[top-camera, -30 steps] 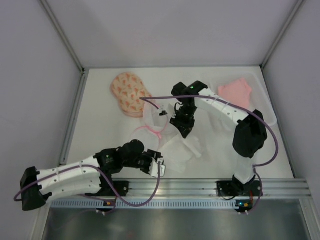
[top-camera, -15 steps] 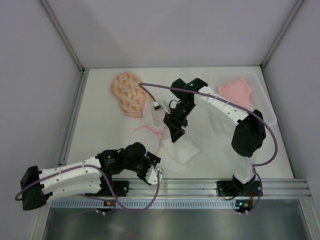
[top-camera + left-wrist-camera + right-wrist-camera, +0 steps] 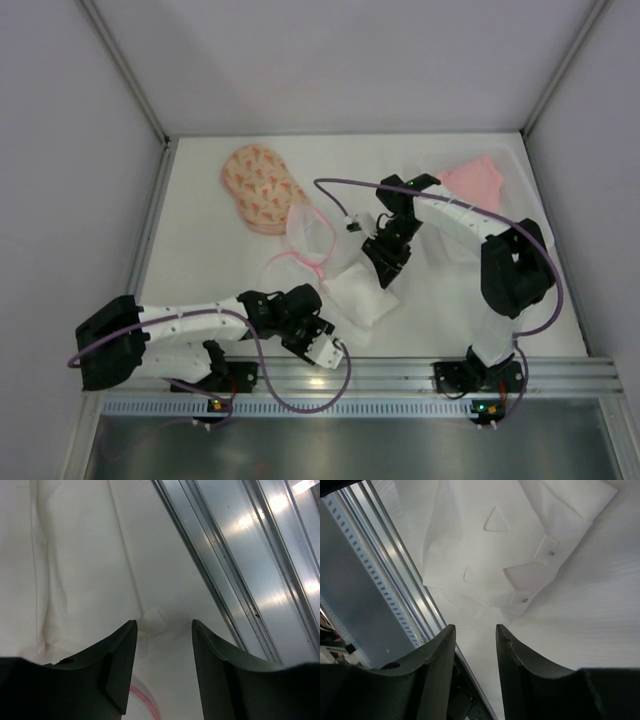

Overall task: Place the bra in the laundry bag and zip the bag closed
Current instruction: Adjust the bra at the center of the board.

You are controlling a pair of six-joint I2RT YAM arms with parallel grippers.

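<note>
At back left, bra, pink cloth back right

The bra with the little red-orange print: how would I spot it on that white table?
Look at the white table, toward its far left corner. There lies the peanut-shaped peach fabric bra. Unlike the white mesh pouch beside it and the plain salmon-pink cloth at far right, it alone carries a red-orange print.

The bra is peach with a small red-orange print; just right of it the mesh pouch (image 3: pixel 308 235) is white, pink-rimmed; far right, the cloth (image 3: pixel 472 183) is plain salmon-pink.
</note>
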